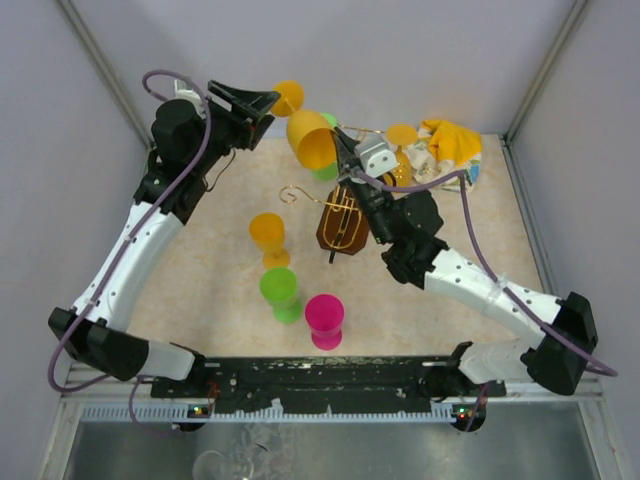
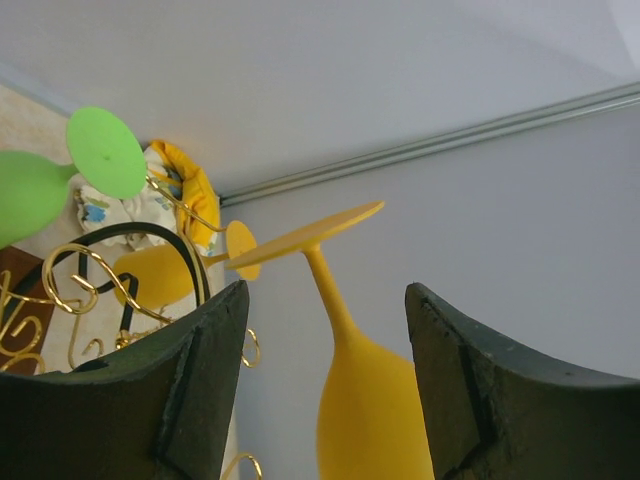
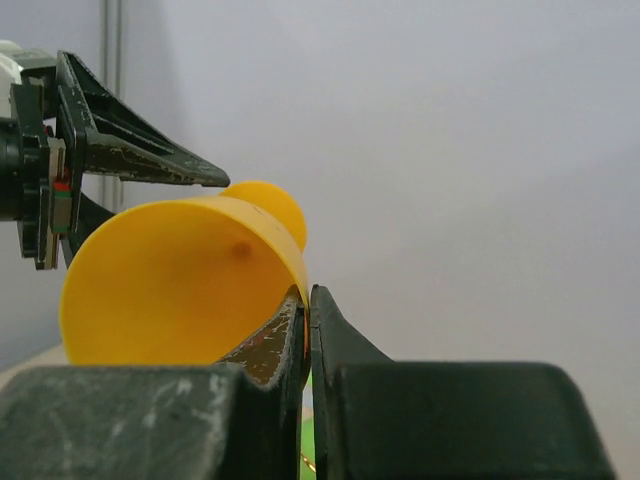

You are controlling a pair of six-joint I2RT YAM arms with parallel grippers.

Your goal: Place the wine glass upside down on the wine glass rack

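Note:
My right gripper (image 1: 343,152) is shut on the rim of a yellow wine glass (image 1: 310,140), holding it in the air and tilted above the back of the table. In the right wrist view the fingertips pinch the rim (image 3: 308,295) of the yellow bowl (image 3: 170,290). My left gripper (image 1: 265,100) stands open beside the glass's stem and foot (image 1: 288,97); in its own view the stem (image 2: 330,290) runs between the open fingers without touching them. The wine glass rack (image 1: 342,225), gold wire round a dark oval frame (image 2: 195,275), stands below the right gripper.
A green glass (image 2: 25,195) and an orange one (image 1: 401,150) hang on the rack. On the table stand a yellow glass (image 1: 267,235), a green one (image 1: 280,290) and a pink one (image 1: 325,318). A yellow cloth (image 1: 450,140) lies at the back right.

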